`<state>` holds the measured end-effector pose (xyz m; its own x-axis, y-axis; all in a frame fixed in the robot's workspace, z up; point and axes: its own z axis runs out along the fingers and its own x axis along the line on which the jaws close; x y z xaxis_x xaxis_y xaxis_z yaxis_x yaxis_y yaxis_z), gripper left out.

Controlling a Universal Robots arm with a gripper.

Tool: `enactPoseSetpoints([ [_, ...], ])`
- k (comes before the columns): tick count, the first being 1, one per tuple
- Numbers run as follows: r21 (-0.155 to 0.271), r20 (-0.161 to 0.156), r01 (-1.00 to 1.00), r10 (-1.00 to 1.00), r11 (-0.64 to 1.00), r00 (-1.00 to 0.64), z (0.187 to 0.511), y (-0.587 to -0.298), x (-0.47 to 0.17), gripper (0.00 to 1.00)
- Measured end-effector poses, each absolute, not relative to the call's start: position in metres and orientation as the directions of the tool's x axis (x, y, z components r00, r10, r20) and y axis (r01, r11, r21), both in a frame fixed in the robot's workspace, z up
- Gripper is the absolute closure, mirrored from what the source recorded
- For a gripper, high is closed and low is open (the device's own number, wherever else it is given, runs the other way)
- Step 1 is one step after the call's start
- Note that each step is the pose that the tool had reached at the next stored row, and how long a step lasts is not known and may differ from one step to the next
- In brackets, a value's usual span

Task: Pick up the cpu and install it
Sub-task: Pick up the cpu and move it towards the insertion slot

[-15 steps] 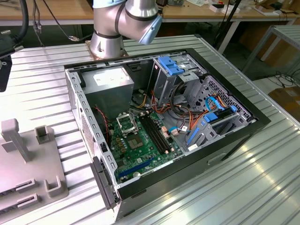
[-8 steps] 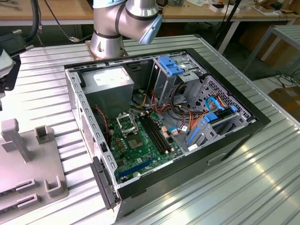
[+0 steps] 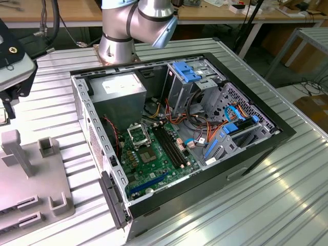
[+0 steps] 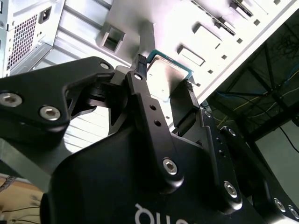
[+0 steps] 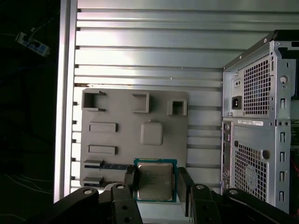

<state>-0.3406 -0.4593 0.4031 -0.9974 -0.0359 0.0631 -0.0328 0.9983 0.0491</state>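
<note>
Above the grey tray [image 5: 117, 140], the cpu [image 5: 154, 184] is clamped between the gripper's [image 5: 156, 173] fingers. An open computer case [image 3: 241, 164] is seen beside the tray.

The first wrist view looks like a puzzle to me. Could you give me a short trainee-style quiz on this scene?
1. True or false: in the first wrist view, the black gripper holds the cpu, a thin square silvery-grey chip with a green edge, between its fingers.
2. What lies behind the cpu there? A) a flat grey parts tray; B) a keyboard; C) a red toolbox.
3. Fill in: in the exterior view, the circuit board inside the open black computer case is ___.
Key: 1 true; 2 A; 3 green.
</note>
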Motion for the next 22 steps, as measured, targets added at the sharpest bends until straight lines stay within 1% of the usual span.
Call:
enactPoseSetpoints([
  [22, 0.049, 0.065, -0.033, -0.036, 0.998, -0.997, 0.403, -0.459, -0.300, 0.55],
])
